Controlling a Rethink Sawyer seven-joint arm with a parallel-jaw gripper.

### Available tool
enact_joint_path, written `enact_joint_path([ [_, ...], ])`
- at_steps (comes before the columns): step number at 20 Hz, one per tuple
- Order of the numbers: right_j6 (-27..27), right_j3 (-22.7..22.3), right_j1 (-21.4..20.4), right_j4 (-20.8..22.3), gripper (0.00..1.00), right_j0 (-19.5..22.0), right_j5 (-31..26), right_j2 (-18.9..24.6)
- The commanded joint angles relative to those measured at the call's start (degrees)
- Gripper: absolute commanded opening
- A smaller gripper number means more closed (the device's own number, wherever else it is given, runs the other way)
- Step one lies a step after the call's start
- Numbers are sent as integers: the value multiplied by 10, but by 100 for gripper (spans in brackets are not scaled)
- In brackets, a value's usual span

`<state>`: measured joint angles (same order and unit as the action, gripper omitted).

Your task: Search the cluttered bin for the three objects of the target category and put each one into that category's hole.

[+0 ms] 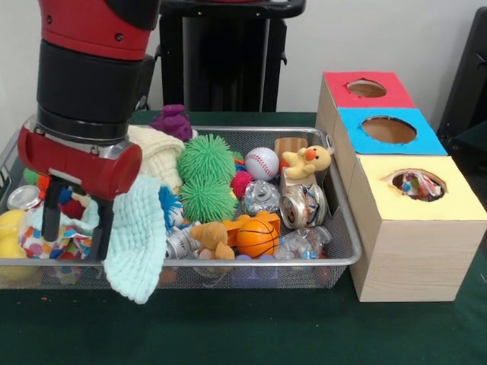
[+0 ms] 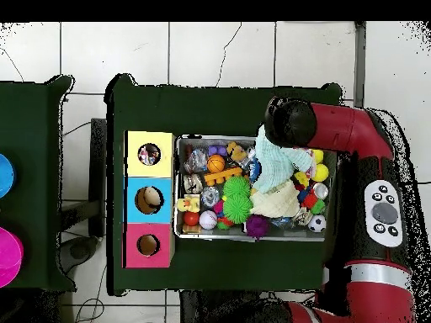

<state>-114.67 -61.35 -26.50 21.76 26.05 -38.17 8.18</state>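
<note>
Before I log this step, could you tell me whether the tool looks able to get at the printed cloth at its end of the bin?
Probably yes. The tool hangs with its fingers open right over the printed cloth in the bin. The mint cloth drapes just beside it, so it could get caught too.

A: What does the arm (image 1: 95, 68) look like?
B: Glossy red shells with small screws, a wide black cylindrical band between them.
A: And from overhead?
B: A grey oval button panel (image 2: 384, 213) on black casing.

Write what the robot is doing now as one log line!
gripper: open, down over printed cloth in mesh bin | mint cloth: draped over bin rim | yellow-top hole: printed cloth inside
</note>
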Motion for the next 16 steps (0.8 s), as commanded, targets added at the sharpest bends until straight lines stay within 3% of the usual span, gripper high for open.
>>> enact_joint_path([
  [1, 158, -70, 49, 28, 100, 20, -52, 61],
  [4, 147, -76, 62, 35, 100, 25, -32, 61],
  [9, 119, -80, 80, 30, 100, 27, -50, 54],
  [16, 115, -75, 72, 23, 100, 19, -79, 49],
])
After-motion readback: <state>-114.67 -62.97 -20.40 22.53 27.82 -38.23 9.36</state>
